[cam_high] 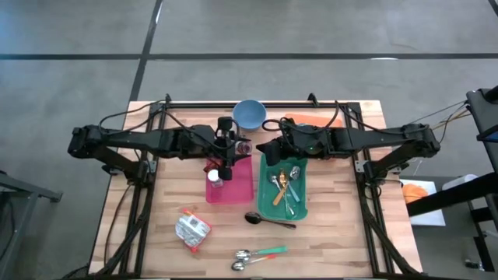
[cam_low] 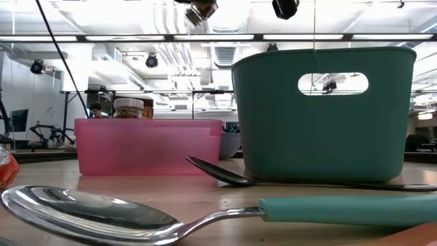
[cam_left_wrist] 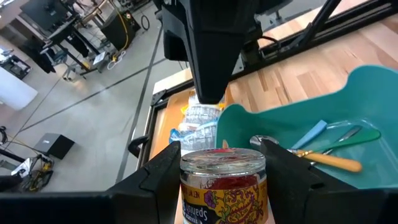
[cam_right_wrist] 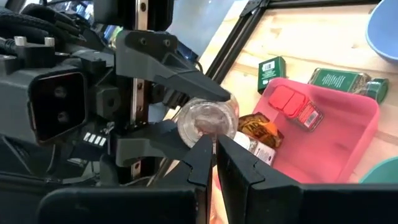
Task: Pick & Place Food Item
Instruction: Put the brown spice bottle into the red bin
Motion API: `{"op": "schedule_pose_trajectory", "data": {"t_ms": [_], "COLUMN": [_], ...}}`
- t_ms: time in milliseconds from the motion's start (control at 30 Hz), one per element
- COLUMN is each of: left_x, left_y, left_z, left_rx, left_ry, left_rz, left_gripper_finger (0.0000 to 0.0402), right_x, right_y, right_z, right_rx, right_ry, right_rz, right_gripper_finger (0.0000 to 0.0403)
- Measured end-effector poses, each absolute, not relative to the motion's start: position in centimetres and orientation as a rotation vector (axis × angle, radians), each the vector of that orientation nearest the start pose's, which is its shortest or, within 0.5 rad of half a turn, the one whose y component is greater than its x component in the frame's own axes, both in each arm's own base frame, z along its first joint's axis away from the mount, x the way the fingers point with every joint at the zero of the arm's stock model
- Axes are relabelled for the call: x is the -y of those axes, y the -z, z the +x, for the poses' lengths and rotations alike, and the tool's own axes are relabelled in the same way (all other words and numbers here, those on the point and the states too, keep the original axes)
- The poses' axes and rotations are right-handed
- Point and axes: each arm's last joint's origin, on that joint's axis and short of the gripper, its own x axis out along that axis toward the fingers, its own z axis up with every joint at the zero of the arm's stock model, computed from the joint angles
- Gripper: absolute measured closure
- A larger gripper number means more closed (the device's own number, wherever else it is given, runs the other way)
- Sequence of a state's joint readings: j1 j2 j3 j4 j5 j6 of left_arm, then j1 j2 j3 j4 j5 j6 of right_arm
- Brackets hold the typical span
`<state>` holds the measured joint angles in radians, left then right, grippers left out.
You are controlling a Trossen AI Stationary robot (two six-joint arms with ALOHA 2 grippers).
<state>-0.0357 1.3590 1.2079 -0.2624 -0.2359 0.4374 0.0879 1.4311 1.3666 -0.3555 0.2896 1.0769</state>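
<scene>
Carry step, probably: left gripper pinching glass jar above pink bin, frame centre. Right gripper pressed together, waiting over teal bin. Next: right gripper opens, closes on the jar, then left releases.

Only one label gives any letters — the jar clamped between the left gripper's fingers carries a yellow-and-purple label with the word "Spanish", upside down in view. Print on the other packages — green and red — is too small to read.
</scene>
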Motion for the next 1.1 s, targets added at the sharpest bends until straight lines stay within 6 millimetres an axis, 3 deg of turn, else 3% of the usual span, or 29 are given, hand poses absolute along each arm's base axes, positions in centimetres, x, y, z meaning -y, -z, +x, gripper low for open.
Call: {"op": "schedule_pose_trajectory", "data": {"t_ms": [433, 900, 1000, 1100], "left_x": [0.3, 0.3, 0.3, 0.3], "left_y": [-34.1, -34.0, -34.0, -33.9], "left_z": [30.2, 30.1, 30.1, 30.0], "left_rx": [-0.500, -0.505, -0.506, -0.522], "left_ry": [-0.094, -0.093, -0.092, -0.088], "left_rz": [0.490, 0.491, 0.491, 0.493], "left_gripper_finger": [0.0226, 0.0226, 0.0226, 0.0226], "right_x": [-1.8, -2.1, -2.3, -2.3], "right_y": [-36.7, -35.6, -35.4, -35.2], "right_z": [33.1, 34.2, 34.4, 34.5], "right_rx": [-0.205, -0.276, -0.299, -0.308], "right_ry": [0.400, 0.323, 0.301, 0.303], "right_rz": [0.912, 0.928, 0.917, 0.915], "right_gripper_finger": [0.0383, 0.0382, 0.0366, 0.0325]}}
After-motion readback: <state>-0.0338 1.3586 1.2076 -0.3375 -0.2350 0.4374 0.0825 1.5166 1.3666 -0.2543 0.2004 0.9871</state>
